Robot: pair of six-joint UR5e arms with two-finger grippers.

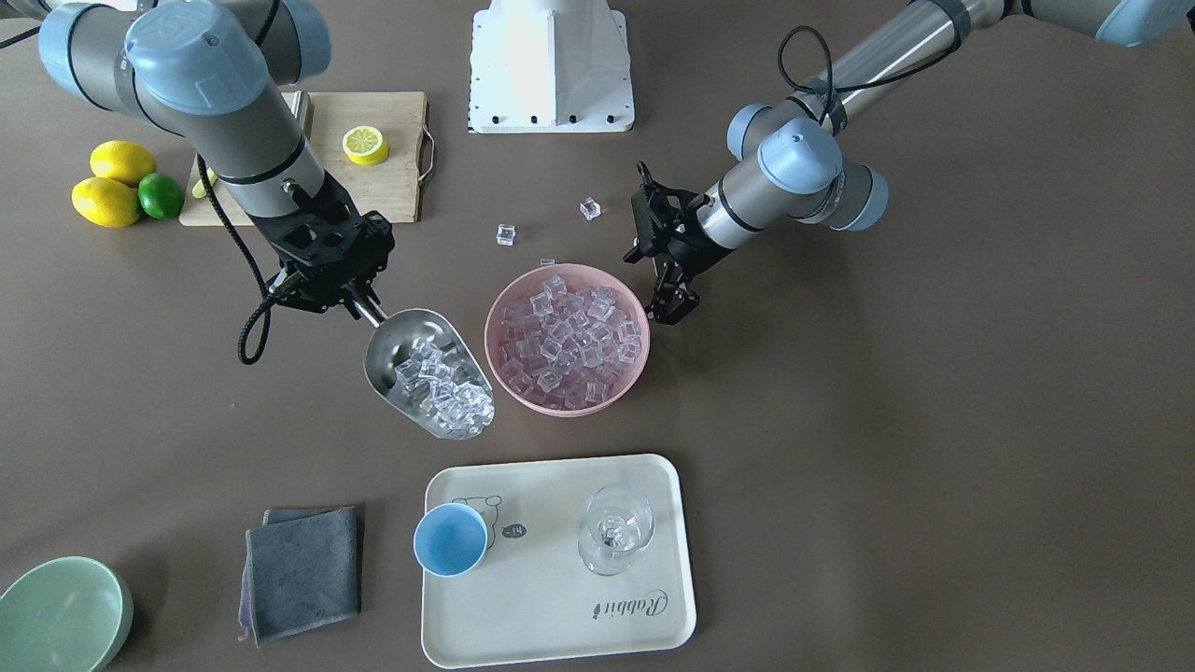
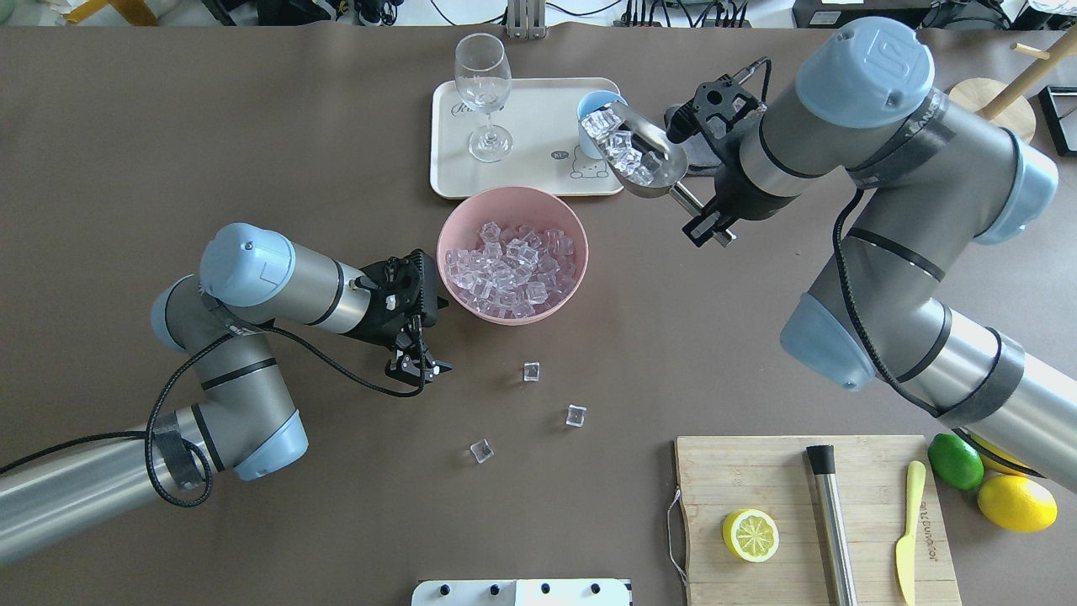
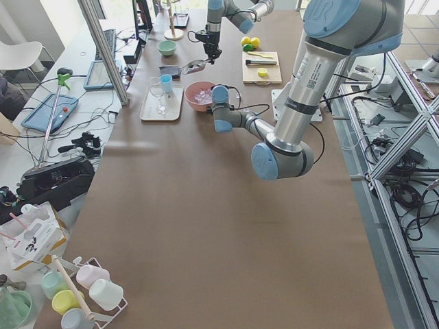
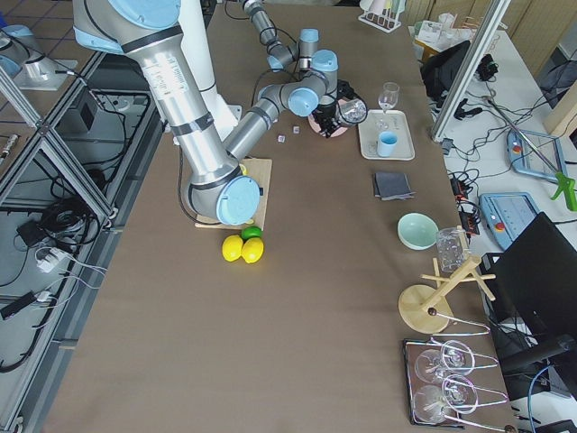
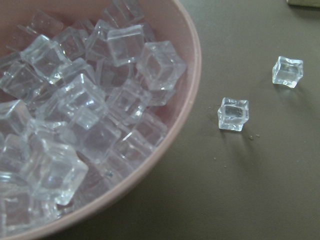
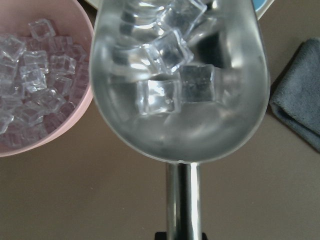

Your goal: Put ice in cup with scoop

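Brown table (image 1: 934, 420), pink bowl (image 1: 504, 313) of ice (image 1: 569, 336), right claw (image 1: 359, 303) pinching loaded scoop (image 1: 385, 359), cup (image 1: 450, 539) empty, left claw (image 1: 674, 303) spread

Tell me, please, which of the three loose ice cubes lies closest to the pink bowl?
The cube just off the pink bowl's rim on the robot's side; the other two lie farther toward the robot's base.

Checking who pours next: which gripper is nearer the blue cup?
Right. The right gripper, holding the scoop of ice, is beside the pink bowl toward the cup; the left gripper is on the bowl's far side.
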